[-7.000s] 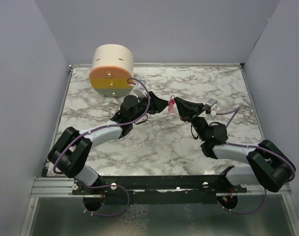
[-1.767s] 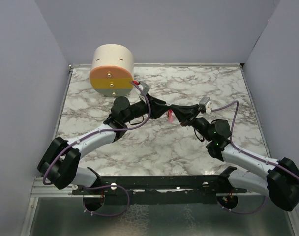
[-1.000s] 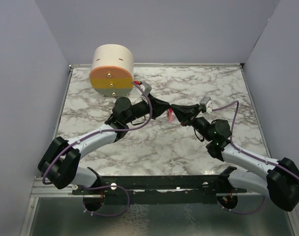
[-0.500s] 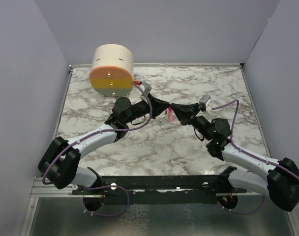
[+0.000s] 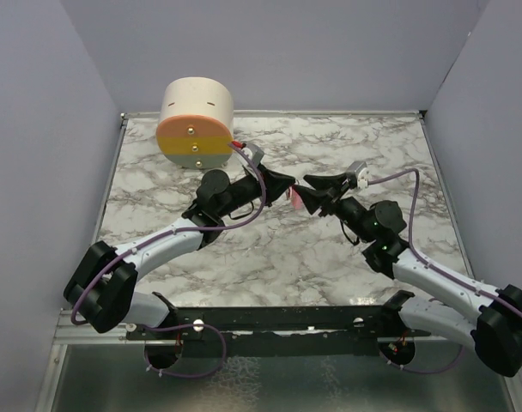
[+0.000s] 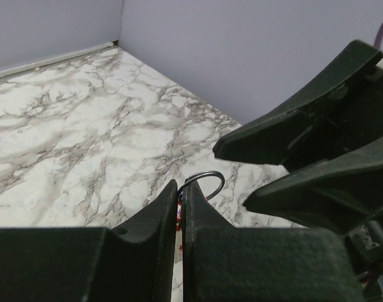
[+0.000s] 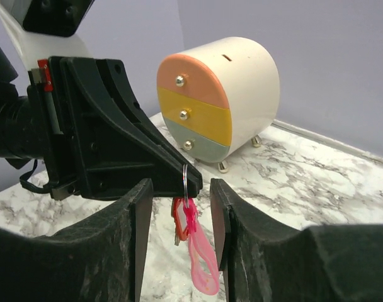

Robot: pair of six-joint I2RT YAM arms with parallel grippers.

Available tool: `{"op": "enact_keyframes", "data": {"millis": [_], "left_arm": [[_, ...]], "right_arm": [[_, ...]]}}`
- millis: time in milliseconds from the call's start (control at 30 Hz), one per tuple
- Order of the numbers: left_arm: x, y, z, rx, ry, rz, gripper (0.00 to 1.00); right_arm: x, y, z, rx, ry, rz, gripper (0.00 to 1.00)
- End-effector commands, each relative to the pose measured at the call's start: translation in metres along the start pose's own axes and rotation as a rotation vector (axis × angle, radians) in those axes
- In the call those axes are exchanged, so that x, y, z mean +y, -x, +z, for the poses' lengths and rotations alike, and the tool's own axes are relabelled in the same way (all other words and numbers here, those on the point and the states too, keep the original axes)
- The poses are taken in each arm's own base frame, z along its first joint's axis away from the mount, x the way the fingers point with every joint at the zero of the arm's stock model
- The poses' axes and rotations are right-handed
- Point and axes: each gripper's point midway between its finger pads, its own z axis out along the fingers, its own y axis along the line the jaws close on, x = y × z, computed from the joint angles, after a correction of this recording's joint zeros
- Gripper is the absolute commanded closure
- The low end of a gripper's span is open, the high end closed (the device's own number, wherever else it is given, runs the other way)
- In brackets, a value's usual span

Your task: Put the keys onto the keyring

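A cream drawer chest (image 7: 220, 104) was seen behind on the marble table (image 5: 373, 154), the left gripper (image 7: 189, 181) was clamped shut on the keyring (image 7: 201, 261), whose pink strip hung below its tips with the keys (image 7: 179, 221) seemingly threaded alongside, and the right gripper (image 7: 181, 187) was held parted astride both, contact not discernible.

L fingers (image 6: 150, 220) pinch keyring (image 6: 211, 178); R fingers (image 6: 292, 126) apart.

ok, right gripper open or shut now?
Open. The right gripper shows its fingers apart in its wrist view; the keyring hangs from the shut left gripper instead.
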Motion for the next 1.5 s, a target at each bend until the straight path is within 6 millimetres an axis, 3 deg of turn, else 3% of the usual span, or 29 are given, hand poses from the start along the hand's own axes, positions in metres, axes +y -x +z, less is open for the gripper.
{"op": "enact_keyframes", "data": {"millis": [0, 167, 300, 500, 733, 1033, 1467], "left_arm": [[0.008, 0.009, 0.0, -0.003, 0.06, 0.053, 1.0], [0.016, 0.003, 0.001, 0.031, 0.098, 0.069, 1.0], [0.017, 0.005, 0.002, 0.038, 0.107, 0.075, 1.0], [0.019, 0.006, 0.004, 0.07, 0.128, 0.099, 1.0], [0.025, -0.004, 0.004, 0.135, 0.151, 0.118, 1.0], [0.028, -0.013, 0.005, 0.202, 0.154, 0.144, 1.0], [0.025, -0.014, 0.006, 0.249, 0.15, 0.204, 1.0]], "right_arm": [[-0.011, 0.015, 0.0, 0.032, -0.081, -0.014, 0.54], [-0.026, 0.006, 0.003, 0.179, -0.152, -0.056, 0.4], [-0.029, -0.014, 0.006, 0.324, -0.149, -0.091, 0.39], [-0.031, -0.031, 0.006, 0.397, -0.134, -0.111, 0.42], [-0.028, -0.026, 0.008, 0.387, -0.115, -0.118, 0.52], [-0.023, -0.011, 0.007, 0.337, -0.109, -0.103, 0.53], [-0.02, -0.024, 0.018, 0.452, -0.074, -0.087, 0.58]]}}
